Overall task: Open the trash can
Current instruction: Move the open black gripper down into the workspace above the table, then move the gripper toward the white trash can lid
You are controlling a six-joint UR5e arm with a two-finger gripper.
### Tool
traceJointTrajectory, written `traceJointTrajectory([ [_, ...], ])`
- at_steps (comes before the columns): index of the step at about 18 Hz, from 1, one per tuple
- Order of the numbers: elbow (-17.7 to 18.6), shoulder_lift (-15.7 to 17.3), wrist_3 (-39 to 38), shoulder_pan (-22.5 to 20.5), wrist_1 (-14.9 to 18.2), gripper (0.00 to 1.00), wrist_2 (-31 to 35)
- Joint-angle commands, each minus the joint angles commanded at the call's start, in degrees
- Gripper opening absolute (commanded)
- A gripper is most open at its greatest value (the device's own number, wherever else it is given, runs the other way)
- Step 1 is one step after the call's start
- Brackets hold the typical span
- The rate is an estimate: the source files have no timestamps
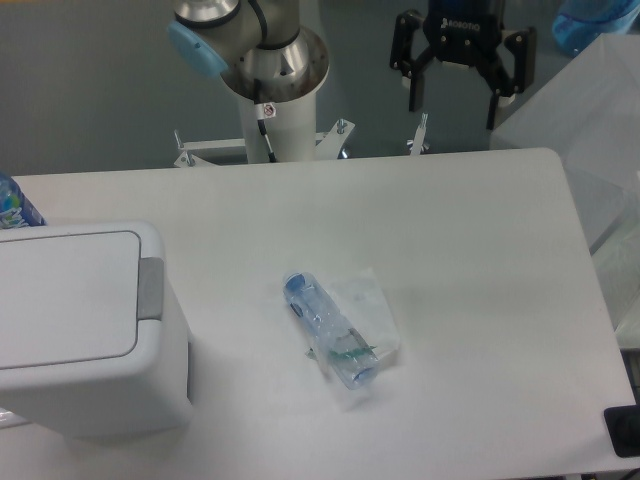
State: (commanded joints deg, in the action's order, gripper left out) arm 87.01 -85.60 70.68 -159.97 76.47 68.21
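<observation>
1. My one pincer [452, 98] hangs beyond the counter's [470, 250] far edge, fingers spread apart, holding nothing.
2. One white trash can [85, 330], lid shut, sits front left.
3. One clear bottle [325, 328] lies mid-counter.

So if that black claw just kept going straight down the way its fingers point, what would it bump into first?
Probably the bare far edge of the white table, though depth is unclear. The gripper hangs open, nowhere near the trash can.
</observation>
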Motion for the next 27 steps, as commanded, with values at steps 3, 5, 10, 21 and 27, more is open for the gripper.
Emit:
traceJointTrajectory([
  [3, 1.0, -0.6, -10.4, 3.2, -6.0, 1.0, -0.4],
  [5, 1.3, -1.1, -18.1, 5.6, -10.0, 1.0, -0.4],
  [10, 1.1, -3.9, -34.6, 11.6, -13.9, 1.0, -0.4],
  [21, 1.2, -9.0, -51.9, 20.3, -20.4, 1.0, -0.2],
  [27, 1.2, -10.8, -54.4, 24.0, -20.4, 1.0, -0.1],
])
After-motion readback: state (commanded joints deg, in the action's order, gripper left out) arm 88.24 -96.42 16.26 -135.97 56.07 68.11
